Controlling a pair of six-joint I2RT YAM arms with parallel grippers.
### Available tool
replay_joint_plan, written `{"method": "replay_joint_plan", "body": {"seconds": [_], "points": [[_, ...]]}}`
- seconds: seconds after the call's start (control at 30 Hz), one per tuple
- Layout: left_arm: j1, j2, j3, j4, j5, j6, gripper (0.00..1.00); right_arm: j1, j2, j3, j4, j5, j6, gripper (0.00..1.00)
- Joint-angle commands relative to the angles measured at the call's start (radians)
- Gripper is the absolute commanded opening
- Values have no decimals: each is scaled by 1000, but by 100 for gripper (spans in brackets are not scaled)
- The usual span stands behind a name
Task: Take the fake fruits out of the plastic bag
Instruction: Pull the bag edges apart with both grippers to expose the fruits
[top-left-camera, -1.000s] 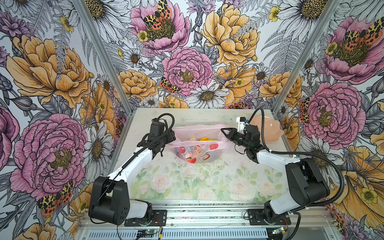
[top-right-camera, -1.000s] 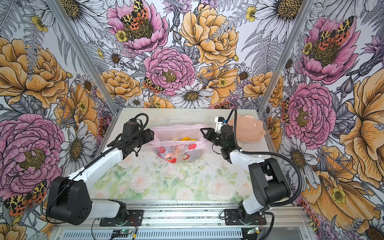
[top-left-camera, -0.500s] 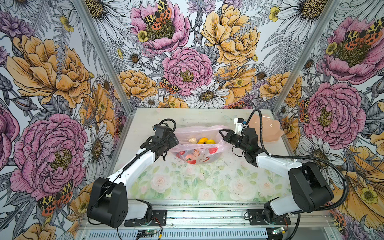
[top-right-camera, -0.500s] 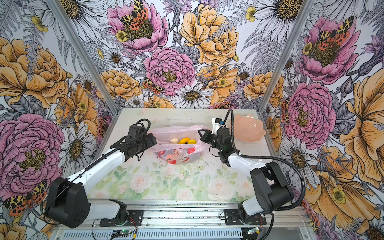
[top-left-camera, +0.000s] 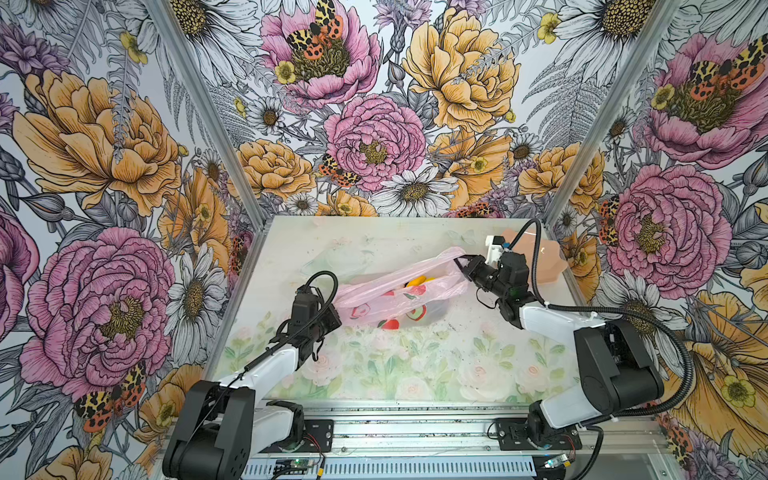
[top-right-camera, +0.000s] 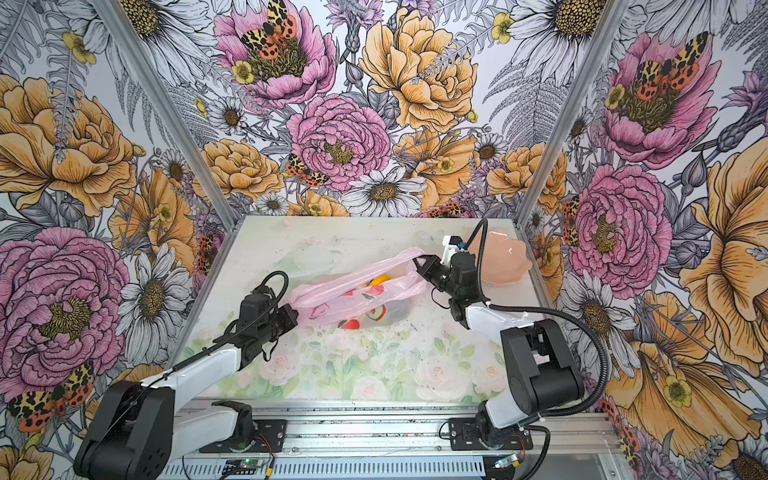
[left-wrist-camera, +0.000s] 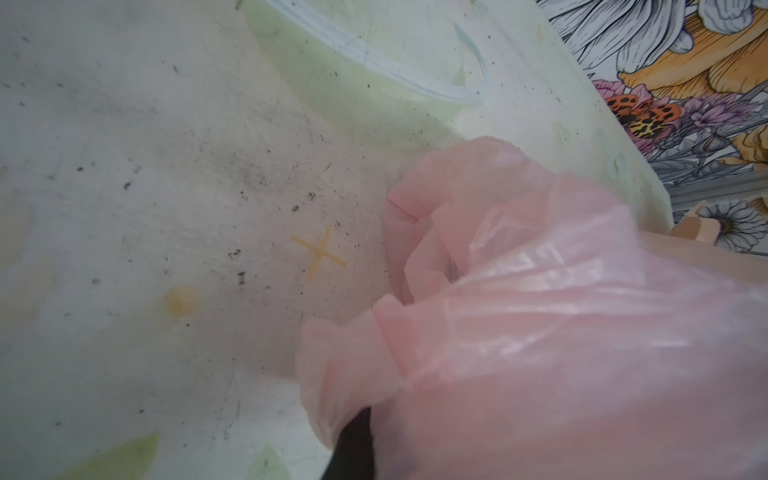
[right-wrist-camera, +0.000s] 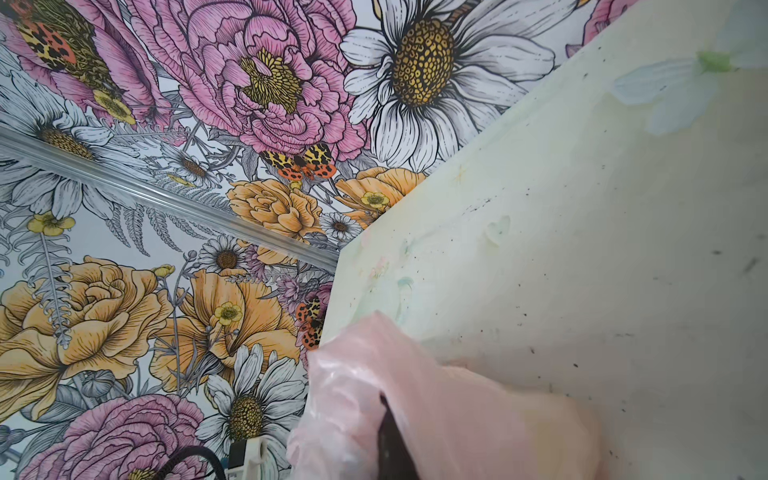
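- The left pincer (top-left-camera: 336, 308) (top-right-camera: 292, 311) is clenched on the near left end of the plastic bag (top-left-camera: 395, 293) (top-right-camera: 353, 297). In the left wrist view pink film (left-wrist-camera: 540, 332) bunches around one dark finger (left-wrist-camera: 353, 449).
- The right pincer (top-left-camera: 459, 262) (top-right-camera: 416, 262) is clamped on the bag's far right end, where a handle loop sticks out past its tips. In the right wrist view the film (right-wrist-camera: 449, 415) wraps a dark finger (right-wrist-camera: 390, 440).
- The bag is stretched slantwise between the two pincers over the middle of the counter (top-left-camera: 374, 374) (top-right-camera: 332, 365), its belly sagging between them.
- The fake fruits are inside the bag; an orange-yellow piece (top-left-camera: 419, 281) (top-right-camera: 379, 280) shows at the mouth, and the rest are blurred by the film.
- The bag's print shows red and green fruit pictures; any lettering is too small to read.
- A faint yellow cross (left-wrist-camera: 320, 253) is marked on the counter just beside the bunched film.
- A peach bowl (top-left-camera: 550, 259) (top-right-camera: 507, 257) sits at the far right corner, behind the right arm.
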Motion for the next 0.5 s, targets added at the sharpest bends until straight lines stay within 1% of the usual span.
{"method": "replay_joint_plan", "body": {"seconds": [0.0,0.1,0.23,0.27,0.33,0.47], "points": [[16,-7,-8,127,14,39,0,-29,48,45,135,-7,90,0],[5,36,35,121,46,58,0,-19,72,40,191,-19,115,0],[-55,74,98,100,34,88,0,2,41,46,155,-56,64,0],[-77,82,115,90,27,98,0,5,27,47,121,-61,40,5],[-116,96,148,66,-2,114,0,10,-15,36,48,-45,-10,33],[-138,100,168,47,-28,112,0,13,-109,25,-133,-1,-128,60]]}}
